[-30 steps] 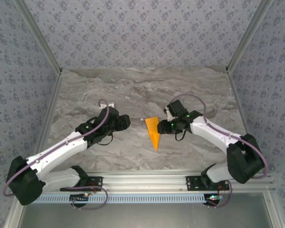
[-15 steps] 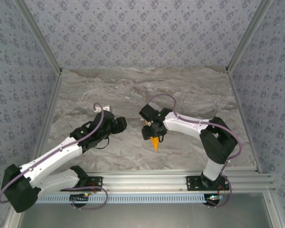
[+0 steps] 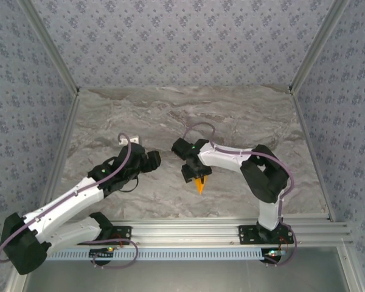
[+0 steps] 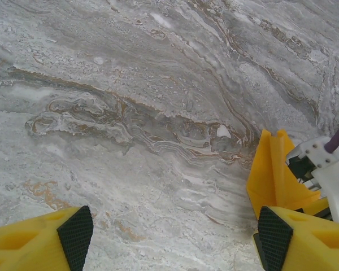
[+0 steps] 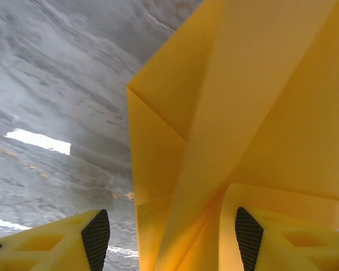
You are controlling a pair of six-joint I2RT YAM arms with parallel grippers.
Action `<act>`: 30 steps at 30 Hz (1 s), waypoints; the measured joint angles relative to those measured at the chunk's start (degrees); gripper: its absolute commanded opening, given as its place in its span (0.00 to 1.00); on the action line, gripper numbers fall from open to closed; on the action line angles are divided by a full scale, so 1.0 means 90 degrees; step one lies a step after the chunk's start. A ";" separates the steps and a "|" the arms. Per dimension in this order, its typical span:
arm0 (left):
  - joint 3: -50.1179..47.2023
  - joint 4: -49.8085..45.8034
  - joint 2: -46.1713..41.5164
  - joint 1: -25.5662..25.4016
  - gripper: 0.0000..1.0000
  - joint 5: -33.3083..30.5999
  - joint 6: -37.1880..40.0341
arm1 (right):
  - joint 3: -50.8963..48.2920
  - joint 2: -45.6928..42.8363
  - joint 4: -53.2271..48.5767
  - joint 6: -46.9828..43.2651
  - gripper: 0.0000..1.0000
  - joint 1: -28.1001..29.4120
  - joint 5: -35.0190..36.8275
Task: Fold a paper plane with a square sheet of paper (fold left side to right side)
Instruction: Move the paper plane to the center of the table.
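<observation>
The folded orange-yellow paper plane (image 3: 199,184) lies mid-frame on the grey marbled table (image 3: 109,115), under the right gripper (image 5: 170,237), whose jaws stand apart, unclenched. Left of it, the left gripper (image 4: 175,240) hovers released.

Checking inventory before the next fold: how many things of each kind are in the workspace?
Folded orange-yellow paper plane: 1
Yellow-fingered two-finger tools: 2, left tool and right tool
Total: 3
</observation>
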 measured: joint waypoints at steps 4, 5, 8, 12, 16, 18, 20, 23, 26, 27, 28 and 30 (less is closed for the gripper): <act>0.0000 0.0000 0.0010 0.0002 0.79 0.0000 0.0000 | 0.0041 0.0027 -0.0175 -0.0002 0.60 0.0005 0.0172; 0.0000 0.0000 0.0010 0.0010 0.79 0.0002 0.0000 | 0.0056 0.0027 -0.0209 -0.0002 0.59 0.0005 0.0211; 0.0000 0.0000 0.0053 0.0017 0.79 0.0002 0.0000 | 0.0095 0.0027 -0.0245 -0.0007 0.53 0.0005 0.0299; 0.0000 -0.0015 0.0087 0.0024 0.80 0.0002 0.0000 | 0.0100 0.0027 -0.0296 -0.0024 0.47 0.0005 0.0381; 0.0000 -0.0022 0.0092 0.0024 0.80 0.0002 0.0000 | 0.0100 0.0024 -0.0352 -0.0034 0.36 0.0002 0.0449; 0.0000 -0.0022 0.0092 0.0024 0.80 0.0002 0.0000 | 0.0100 0.0012 -0.0369 -0.0046 0.28 0.0002 0.0466; 0.0000 -0.0022 0.0092 0.0024 0.80 0.0002 0.0000 | 0.0100 -0.0029 -0.0386 -0.0053 0.18 0.0002 0.0493; 0.0000 -0.0022 0.0092 0.0024 0.80 0.0002 0.0000 | 0.0100 -0.0143 -0.0386 -0.0066 0.08 -0.0022 0.0512; 0.0000 -0.0022 0.0092 0.0024 0.80 0.0002 0.0000 | 0.0090 -0.0357 -0.0374 -0.0070 0.04 -0.0112 0.0488; 0.0000 -0.0024 0.0092 0.0024 0.80 0.0002 0.0000 | 0.0061 -0.0466 -0.0342 -0.0068 0.03 -0.0165 0.0432; 0.0000 -0.0024 0.0092 0.0024 0.80 0.0002 0.0000 | 0.0002 -0.0612 -0.0272 -0.0070 0.04 -0.0243 0.0350; 0.0000 -0.0024 0.0100 0.0024 0.80 0.0005 0.0000 | -0.0182 -0.0923 -0.0078 -0.0070 0.05 -0.0449 0.0078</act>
